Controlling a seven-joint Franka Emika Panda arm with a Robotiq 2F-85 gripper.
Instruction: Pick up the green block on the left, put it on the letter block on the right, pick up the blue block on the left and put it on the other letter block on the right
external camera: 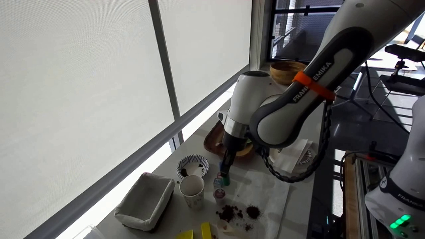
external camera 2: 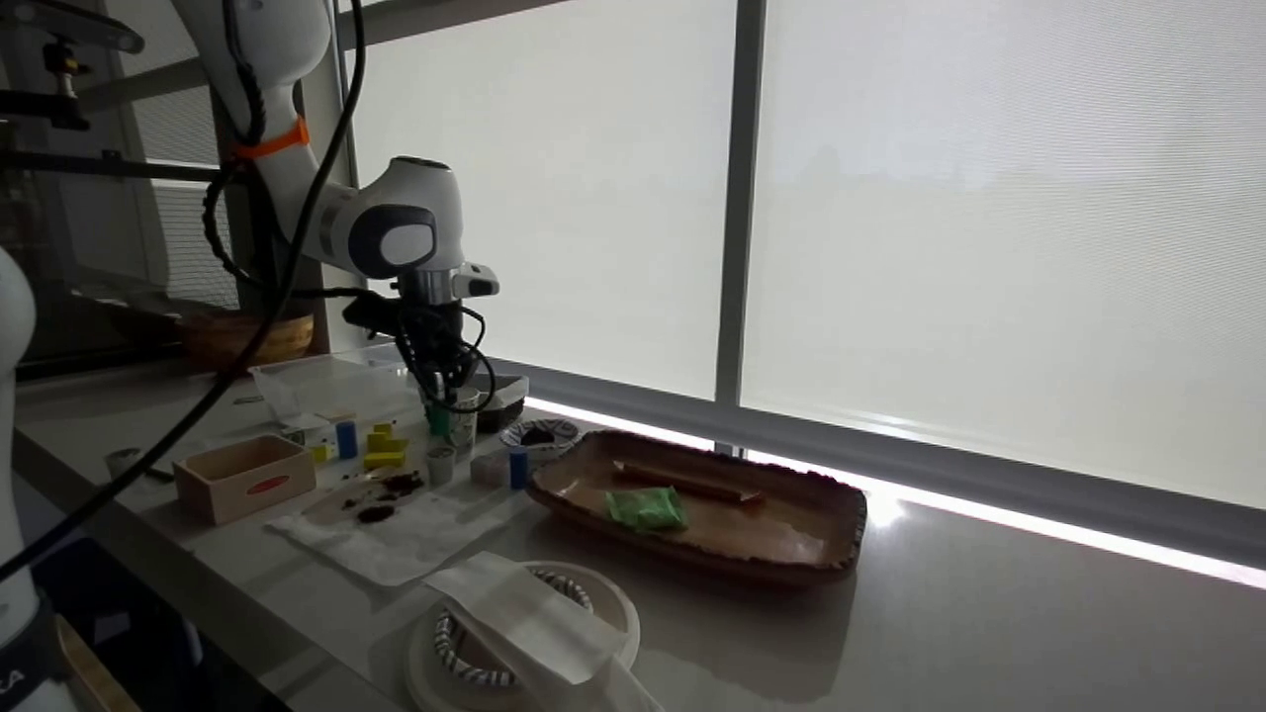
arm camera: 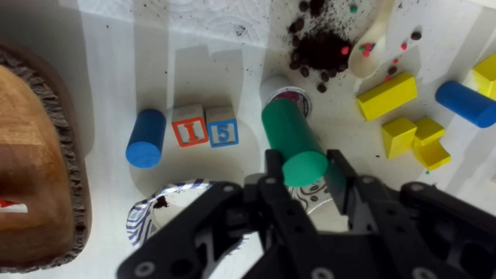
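My gripper [arm camera: 304, 166] is shut on the green block [arm camera: 288, 130], a cylinder pinched near its end with the rest pointing away from the jaws. In an exterior view the green block [external camera 2: 438, 420] hangs above the table in front of a paper cup. Two letter blocks stand side by side in the wrist view: a red-framed "I" block [arm camera: 190, 131] and a blue-framed "5" block [arm camera: 223, 133], both left of the gripper. One blue block [arm camera: 145, 139] is just left of them; another blue block [arm camera: 467, 104] lies at the far right by yellow blocks.
Below the held block are a small coffee pod [arm camera: 304, 104] and a paper cup [external camera: 192, 192]. A patterned bowl [arm camera: 135, 221] and a wooden tray [external camera 2: 791, 539] lie near the letter blocks. Coffee grounds [arm camera: 323, 50], a spoon [arm camera: 366, 64] and several yellow blocks [arm camera: 387, 97] are farther off.
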